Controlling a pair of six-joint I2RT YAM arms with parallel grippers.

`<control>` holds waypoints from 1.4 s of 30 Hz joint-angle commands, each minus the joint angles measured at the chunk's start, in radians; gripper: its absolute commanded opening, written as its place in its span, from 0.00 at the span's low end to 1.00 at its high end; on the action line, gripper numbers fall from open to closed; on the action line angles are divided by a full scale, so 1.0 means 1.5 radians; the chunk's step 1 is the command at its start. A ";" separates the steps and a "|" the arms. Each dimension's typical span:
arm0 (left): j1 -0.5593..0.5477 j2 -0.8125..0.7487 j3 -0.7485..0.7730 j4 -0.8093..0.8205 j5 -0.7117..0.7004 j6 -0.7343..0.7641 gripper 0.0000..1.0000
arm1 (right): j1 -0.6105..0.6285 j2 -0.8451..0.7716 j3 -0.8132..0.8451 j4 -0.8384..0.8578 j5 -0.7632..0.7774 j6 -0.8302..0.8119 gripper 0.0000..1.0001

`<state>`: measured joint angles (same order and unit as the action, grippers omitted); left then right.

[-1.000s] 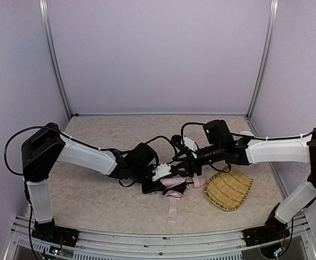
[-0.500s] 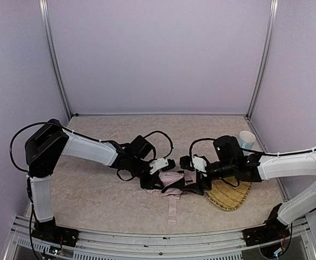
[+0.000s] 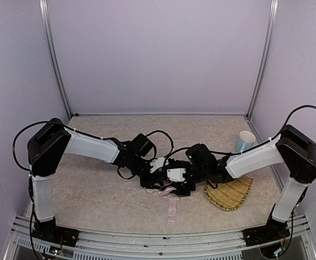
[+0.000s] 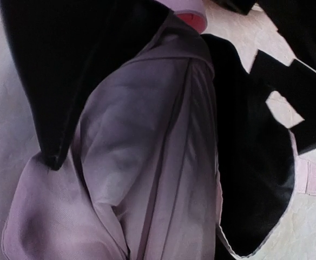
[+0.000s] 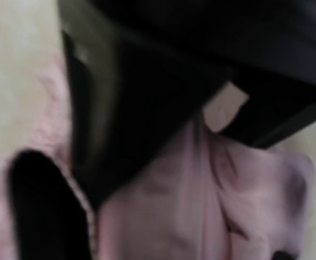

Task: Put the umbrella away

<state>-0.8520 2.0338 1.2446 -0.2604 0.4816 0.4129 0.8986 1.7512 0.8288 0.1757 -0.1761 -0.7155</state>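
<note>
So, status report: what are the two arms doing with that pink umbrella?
Left gripper and right gripper both at the umbrella, mid-table; grip unclear. Umbrella collapsed, fabric loose. Straw tray just right of it.

— We take this for a lab's robot test cell, do we not?

— We do. We see plain lilac panels (image 3: 158, 54) closing three sides, bare metal posts (image 3: 57, 65) at the corners, a speckled beige table (image 3: 104, 189), and a cabled left arm (image 3: 90, 149) and right arm (image 3: 252, 157) bolted to a slotted metal rail (image 3: 158, 238) at its near edge.
</note>
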 commanded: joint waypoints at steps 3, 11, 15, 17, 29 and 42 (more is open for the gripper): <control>-0.012 0.045 -0.019 -0.137 0.039 0.052 0.00 | 0.012 0.055 0.047 -0.019 0.052 -0.053 0.73; 0.017 -0.004 -0.061 -0.017 0.038 0.002 0.29 | 0.019 0.064 0.049 -0.091 0.037 -0.043 0.23; 0.044 -0.088 -0.154 0.178 0.023 -0.048 0.46 | 0.020 0.064 0.051 -0.124 0.023 -0.033 0.16; 0.047 -0.136 -0.205 0.277 0.009 -0.055 0.67 | 0.021 0.067 0.055 -0.139 0.023 -0.028 0.14; -0.048 -0.440 -0.579 0.663 -0.165 0.157 0.88 | -0.002 0.120 0.151 -0.318 -0.139 0.053 0.10; -0.078 -0.247 -0.418 0.468 -0.303 0.244 0.94 | -0.052 0.243 0.265 -0.461 -0.277 0.076 0.10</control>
<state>-1.0042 1.5688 0.4942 0.5606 0.0578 0.7723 0.8265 2.0171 1.2572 -0.3355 -0.5465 -0.6106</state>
